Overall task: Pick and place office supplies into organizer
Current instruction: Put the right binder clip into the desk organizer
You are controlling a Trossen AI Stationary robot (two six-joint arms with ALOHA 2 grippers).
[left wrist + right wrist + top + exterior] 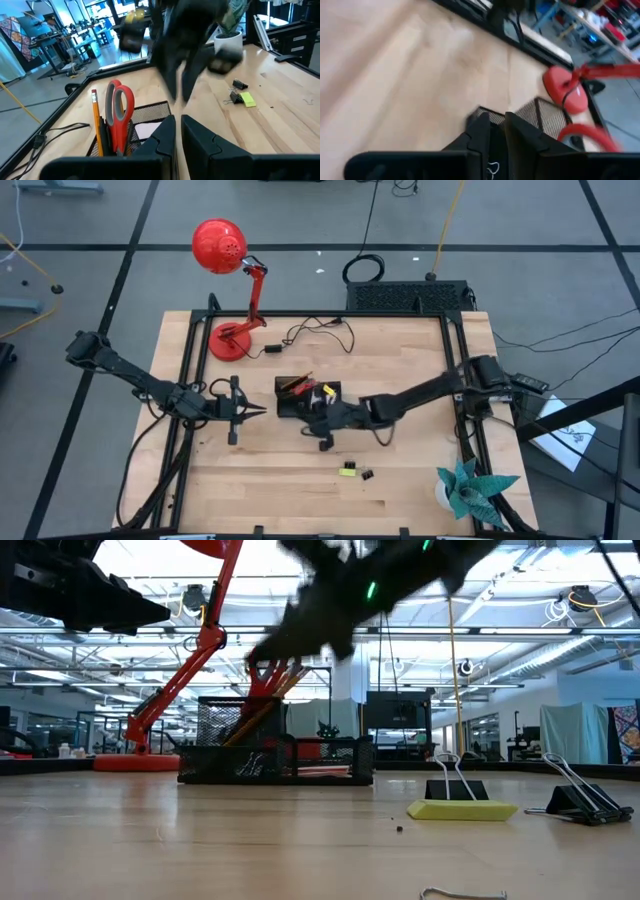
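Beside the organizer [305,396], right gripper [318,420] moves empty, slightly parted.

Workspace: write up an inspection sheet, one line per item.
Surface: wooden table, black frame round it.
Job's things: organizer mid-table holds scissors and a pencil upright; yellow piece and binder clip lie on the table, apart from the organizer.
Clutter: red lamp; paper plant in the right near corner.
Grippers: left gripper beside the organizer, fingers close together, holding nothing; right gripper at the organizer, nothing seen in it.
Cables: lamp cord on the table; more on the floor.
Surroundings: workshop, no people seen.
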